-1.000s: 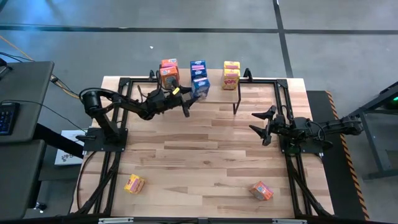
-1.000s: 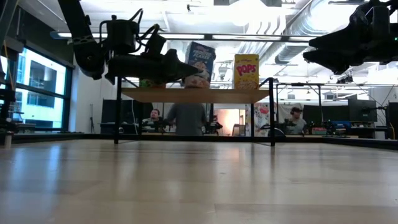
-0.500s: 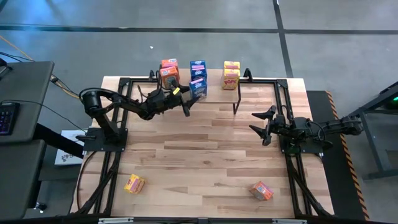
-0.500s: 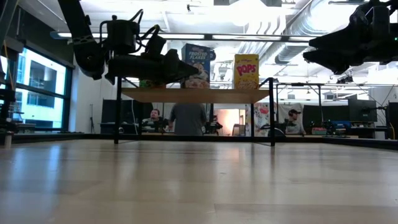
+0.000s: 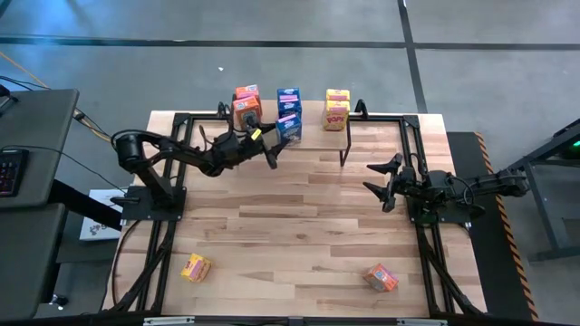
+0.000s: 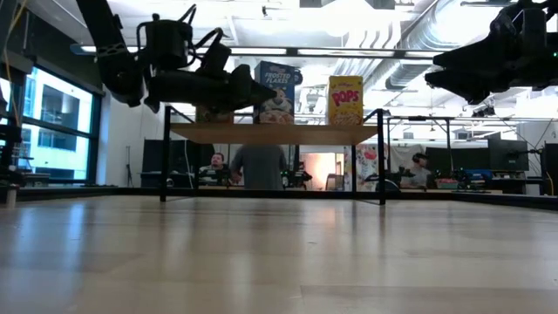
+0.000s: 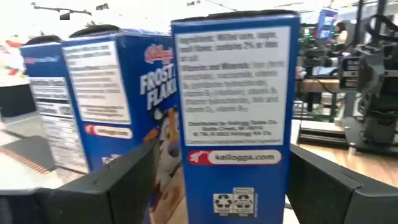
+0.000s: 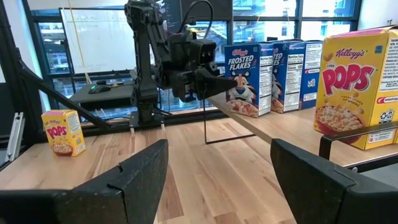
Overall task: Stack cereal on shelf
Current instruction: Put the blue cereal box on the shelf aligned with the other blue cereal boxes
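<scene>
Cereal box, blue, stands upright on shelf at upper centre, between spread left gripper fingers, released; right gripper spread, well apart.

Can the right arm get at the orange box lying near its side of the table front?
Probably yes. The right claw hangs open above bare tabletop, and the orange box lies alone on that side with nothing between them. The left claw is off at the shelf.
</scene>
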Controlling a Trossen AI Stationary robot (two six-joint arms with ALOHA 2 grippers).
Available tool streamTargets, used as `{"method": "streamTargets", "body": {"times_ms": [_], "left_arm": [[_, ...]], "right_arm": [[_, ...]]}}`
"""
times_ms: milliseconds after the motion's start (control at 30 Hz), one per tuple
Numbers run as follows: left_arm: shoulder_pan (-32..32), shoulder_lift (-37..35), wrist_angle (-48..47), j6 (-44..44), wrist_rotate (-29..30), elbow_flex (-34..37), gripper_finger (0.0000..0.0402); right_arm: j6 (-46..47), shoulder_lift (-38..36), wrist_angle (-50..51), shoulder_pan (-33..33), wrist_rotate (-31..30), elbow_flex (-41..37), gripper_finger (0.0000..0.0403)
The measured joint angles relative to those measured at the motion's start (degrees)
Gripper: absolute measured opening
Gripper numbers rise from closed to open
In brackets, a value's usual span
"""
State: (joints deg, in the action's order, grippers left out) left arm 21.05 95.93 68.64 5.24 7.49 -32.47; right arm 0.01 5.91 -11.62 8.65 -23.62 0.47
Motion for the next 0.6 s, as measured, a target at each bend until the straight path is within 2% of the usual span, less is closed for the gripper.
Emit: {"method": "streamTargets", "body": {"times_ms": [300,600], "left_arm": [[-3.03,-2.25,-0.41,2.06,5.61,1.6,0.0304],[-7.01,-3.29,-0.54,2.97,14.59,1.6,0.0304]], "right_arm": [[-0.02,0.09,0.25,0.01,0.0,0.0,0.0277],[-0.02,0.09,0.26,0.0,-0.01,0.0,0.0277]]}}
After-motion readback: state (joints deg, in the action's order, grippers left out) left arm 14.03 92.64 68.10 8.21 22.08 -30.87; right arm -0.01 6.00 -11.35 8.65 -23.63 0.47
